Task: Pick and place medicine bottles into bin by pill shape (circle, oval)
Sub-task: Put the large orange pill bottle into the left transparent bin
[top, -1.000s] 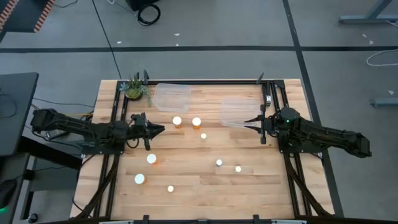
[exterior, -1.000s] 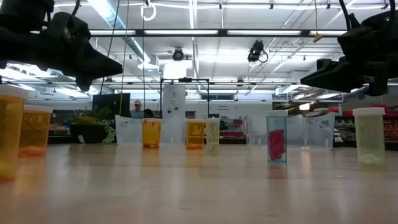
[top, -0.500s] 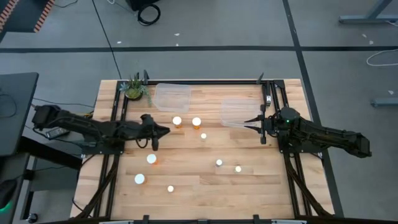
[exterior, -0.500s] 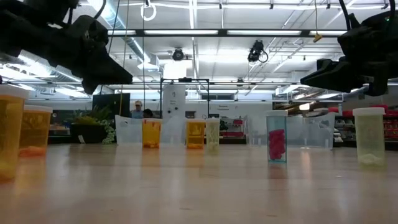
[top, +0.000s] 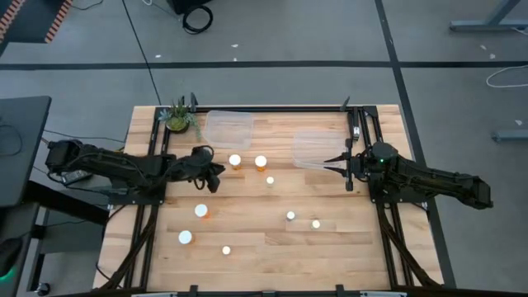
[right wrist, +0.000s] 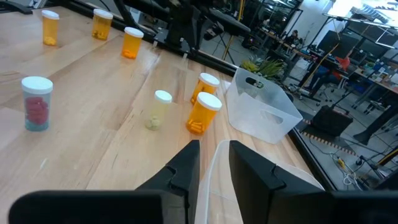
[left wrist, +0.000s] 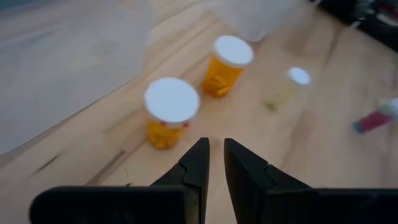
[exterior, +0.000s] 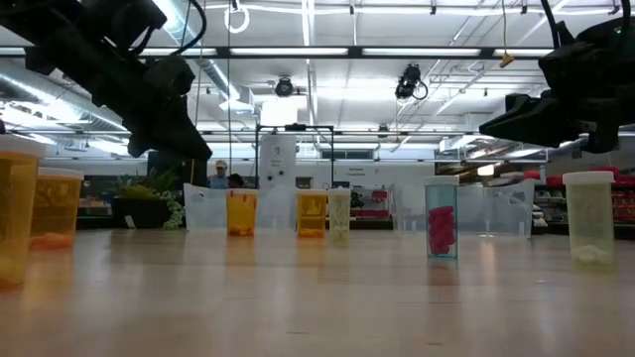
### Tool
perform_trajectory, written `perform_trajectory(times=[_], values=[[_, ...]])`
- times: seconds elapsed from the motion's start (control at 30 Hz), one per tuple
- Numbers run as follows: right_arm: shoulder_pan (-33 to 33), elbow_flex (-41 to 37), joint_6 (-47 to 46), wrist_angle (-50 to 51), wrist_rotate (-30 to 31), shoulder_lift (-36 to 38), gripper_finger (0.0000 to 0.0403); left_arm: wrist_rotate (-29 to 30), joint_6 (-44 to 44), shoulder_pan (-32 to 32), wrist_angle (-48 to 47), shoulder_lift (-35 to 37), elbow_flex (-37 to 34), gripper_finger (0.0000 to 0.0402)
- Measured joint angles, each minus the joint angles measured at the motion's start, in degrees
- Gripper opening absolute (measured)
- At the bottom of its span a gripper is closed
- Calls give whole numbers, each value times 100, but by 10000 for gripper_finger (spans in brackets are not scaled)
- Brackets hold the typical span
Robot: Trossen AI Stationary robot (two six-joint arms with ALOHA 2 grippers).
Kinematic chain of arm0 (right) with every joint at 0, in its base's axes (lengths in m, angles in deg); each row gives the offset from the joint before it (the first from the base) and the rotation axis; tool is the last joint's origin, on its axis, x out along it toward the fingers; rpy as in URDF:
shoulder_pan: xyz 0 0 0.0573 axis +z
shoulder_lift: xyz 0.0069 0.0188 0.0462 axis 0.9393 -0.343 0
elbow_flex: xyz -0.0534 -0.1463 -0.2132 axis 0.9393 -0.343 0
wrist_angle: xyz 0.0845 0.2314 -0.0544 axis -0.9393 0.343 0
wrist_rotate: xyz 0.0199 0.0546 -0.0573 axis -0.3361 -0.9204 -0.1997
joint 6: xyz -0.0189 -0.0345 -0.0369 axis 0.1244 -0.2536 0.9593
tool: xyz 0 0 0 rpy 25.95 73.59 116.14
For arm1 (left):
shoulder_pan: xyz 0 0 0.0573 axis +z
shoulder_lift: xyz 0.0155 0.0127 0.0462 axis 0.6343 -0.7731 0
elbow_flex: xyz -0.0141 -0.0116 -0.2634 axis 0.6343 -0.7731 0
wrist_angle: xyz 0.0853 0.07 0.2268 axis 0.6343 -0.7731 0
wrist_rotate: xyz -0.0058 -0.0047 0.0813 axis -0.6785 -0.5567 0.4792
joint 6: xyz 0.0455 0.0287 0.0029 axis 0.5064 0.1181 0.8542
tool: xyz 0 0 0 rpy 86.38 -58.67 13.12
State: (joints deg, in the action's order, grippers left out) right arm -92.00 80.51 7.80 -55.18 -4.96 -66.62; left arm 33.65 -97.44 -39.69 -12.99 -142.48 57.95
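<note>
Several medicine bottles with white caps stand upright on their bases on the wooden table point(top: 247, 264). Two orange ones point(top: 235, 161) point(top: 261, 162) stand near the far middle, a small pale one point(top: 270, 181) beside them. My left gripper point(top: 218, 172) hovers slightly open just left of the nearest orange bottle point(left wrist: 171, 112), its fingers slanting down and nothing between them. My right gripper point(top: 337, 169) hangs partly open above the table beside the right clear bin point(top: 318, 148). A second clear bin point(top: 228, 128) sits at the far left.
More bottles stand toward the near side: two at the left point(top: 200, 211) point(top: 185, 238), one near the front point(top: 226, 250), and a pink-filled one point(top: 290, 216) beside a pale one point(top: 315, 223). A small potted plant point(top: 179, 117) sits at the far left corner. Black rails point(top: 363, 132) run along both sides of the table.
My left gripper has moved toward the table's right edge, nearer the two orange bottles, and has tipped from nearly level to slanting downward. The bottles have stayed where they were.
</note>
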Motion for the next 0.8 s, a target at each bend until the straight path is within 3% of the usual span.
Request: perform_trajectory(times=[0.17, 0.5, 0.8], values=[[0, 0, 0, 1, 0, 1, 93, -161, -188, 369, -225, 7, 19, 64], [-1, 1, -2, 0, 2, 1, 93, -1596, -465, 1154, -389, -186, 71, 133], [1, 0, -1, -7, 0, 0, 93, -2111, -397, 1515, -1209, -835, 797, 182]])
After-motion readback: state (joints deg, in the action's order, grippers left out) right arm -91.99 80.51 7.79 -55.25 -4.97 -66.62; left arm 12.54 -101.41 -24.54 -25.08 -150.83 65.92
